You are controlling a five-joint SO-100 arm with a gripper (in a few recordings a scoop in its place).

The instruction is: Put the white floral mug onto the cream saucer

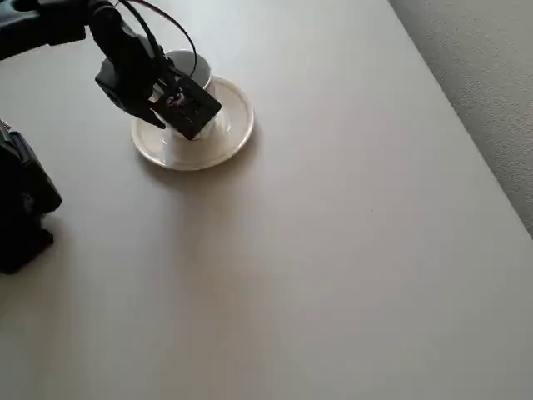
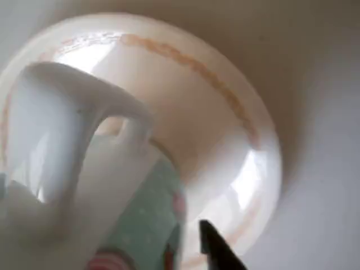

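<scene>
Overhead view: mug (image 1: 193, 70) over the far part of the saucer (image 1: 225, 137), rim partly hidden behind the black gripper (image 1: 179, 112), which hangs above the saucer's middle on the grey table (image 1: 350, 250). Wrist view: mug handle (image 2: 73, 124) looming close, mug body pressed against the saucer's well, a dark fingertip (image 2: 216, 247) showing low beside it; finger spread impossible to judge, grip on the mug likewise. Judged as the placing step, nearly done; next, probably settle the mug flat in the saucer's centre, ease the fingers apart and lift straight up, clear of the handle.
</scene>
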